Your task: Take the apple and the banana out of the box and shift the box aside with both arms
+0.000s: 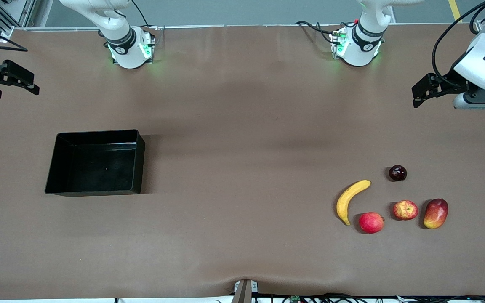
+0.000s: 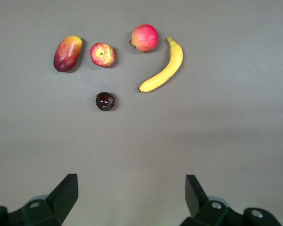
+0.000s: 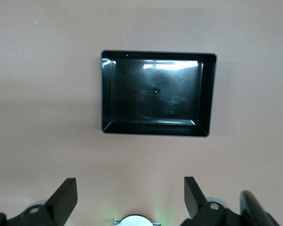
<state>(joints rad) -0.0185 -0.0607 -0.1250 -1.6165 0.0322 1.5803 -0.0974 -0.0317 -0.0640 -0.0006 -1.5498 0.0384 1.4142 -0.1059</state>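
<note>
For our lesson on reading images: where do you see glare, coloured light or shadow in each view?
Front view: green light glows at both arm bases, and the black tray casts a soft shadow toward the left arm's end. Right wrist view: a bright white reflection lies on the tray's glossy floor. Left wrist view: even light, faint shadows beside the banana.

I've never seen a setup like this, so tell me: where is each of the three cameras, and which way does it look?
Front view: high across the table, facing both arms' bases; shows the box, the fruits and both grippers, left gripper, right gripper.
Left wrist view: on the left arm, looking down past its open fingers at the banana and other fruits.
Right wrist view: on the right arm, looking down past its open fingers at the box.
The front view shares the fruits with the left wrist view and the box with the right.
</note>
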